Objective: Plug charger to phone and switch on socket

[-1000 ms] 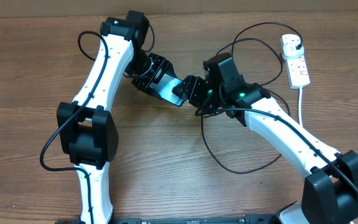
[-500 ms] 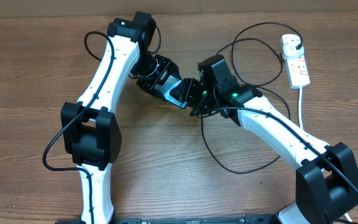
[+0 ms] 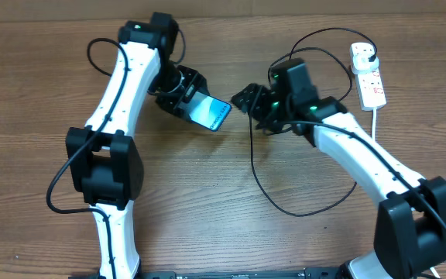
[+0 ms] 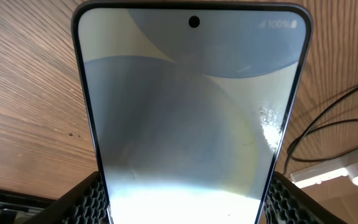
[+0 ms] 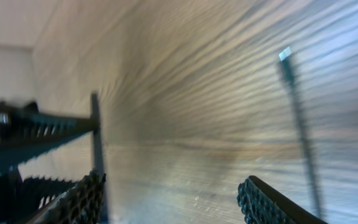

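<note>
From above, we see the left gripper [image 3: 190,104] clamped on the near end of the phone [image 3: 210,114], which is held tilted over the middle of the wooden table [image 3: 207,201] with its lit blue-teal screen facing up. The right gripper [image 3: 243,98] sits just beside the phone's free end, apart from it, and from here we cannot tell how its fingers are set. The charger [image 3: 253,163] runs as a thin black cable in loose loops under and around the right arm. Its white plug [image 3: 365,53] sits in the socket [image 3: 371,79], which lies at the far right edge with a thick white cord [image 3: 375,128] trailing toward us. In the left wrist view the phone [image 4: 188,112] fills most of the frame, screen up, camera hole and battery reading at the far end. The left gripper [image 4: 188,200] pinches its near end between two textured fingers [image 4: 92,199]. The socket [image 4: 353,171] shows past the phone at lower right, with charger [image 4: 328,118] loops beside it. The right wrist view is heavily blurred. The right gripper [image 5: 169,200] stands open with only wood grain between its fingers [image 5: 266,202]. The charger [image 5: 298,118] hangs off to the right, outside that gap, with its small pale connector tip at the top.
</note>
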Motion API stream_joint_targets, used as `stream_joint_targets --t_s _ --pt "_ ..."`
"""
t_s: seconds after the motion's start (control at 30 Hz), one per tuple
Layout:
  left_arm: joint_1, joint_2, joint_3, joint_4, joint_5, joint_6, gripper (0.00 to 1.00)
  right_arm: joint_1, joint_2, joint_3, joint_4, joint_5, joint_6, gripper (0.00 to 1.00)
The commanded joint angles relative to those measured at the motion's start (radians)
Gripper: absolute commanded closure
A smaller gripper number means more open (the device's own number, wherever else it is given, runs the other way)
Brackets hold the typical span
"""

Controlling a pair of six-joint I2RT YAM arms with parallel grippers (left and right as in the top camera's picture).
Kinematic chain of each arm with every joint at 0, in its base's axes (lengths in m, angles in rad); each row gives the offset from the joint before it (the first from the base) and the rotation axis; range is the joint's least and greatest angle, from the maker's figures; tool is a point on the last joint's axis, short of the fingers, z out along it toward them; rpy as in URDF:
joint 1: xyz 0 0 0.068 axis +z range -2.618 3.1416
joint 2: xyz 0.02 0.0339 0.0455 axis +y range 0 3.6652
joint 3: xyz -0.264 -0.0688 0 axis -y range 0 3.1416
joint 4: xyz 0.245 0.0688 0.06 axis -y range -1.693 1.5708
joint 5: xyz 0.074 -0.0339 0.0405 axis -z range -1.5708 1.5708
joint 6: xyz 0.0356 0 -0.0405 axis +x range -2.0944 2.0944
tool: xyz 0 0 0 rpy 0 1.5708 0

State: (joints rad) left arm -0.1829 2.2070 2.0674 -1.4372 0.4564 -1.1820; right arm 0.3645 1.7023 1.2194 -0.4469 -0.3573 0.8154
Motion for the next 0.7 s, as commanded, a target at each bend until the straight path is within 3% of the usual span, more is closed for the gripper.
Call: stream_joint_targets --t_s 0.0,0.13,0.43,0.67 --pt "0.029 -0.003 0.029 -0.008 0.124 0.088 0.96 -0.060 -0.066 0.018 -0.008 0.012 -0.032 0.29" --pt "0.048 -0.003 0.029 -0.044 0.293 0.167 0.96 -0.121 -0.069 0.018 -0.027 0.012 -0.031 0.29" --pt "0.059 -0.003 0.029 -0.161 0.608 0.183 0.96 -0.141 -0.069 0.018 -0.042 0.016 -0.034 0.28" --pt "0.059 -0.003 0.029 -0.162 0.702 0.192 0.96 -0.142 -0.069 0.018 -0.061 0.016 -0.039 0.28"
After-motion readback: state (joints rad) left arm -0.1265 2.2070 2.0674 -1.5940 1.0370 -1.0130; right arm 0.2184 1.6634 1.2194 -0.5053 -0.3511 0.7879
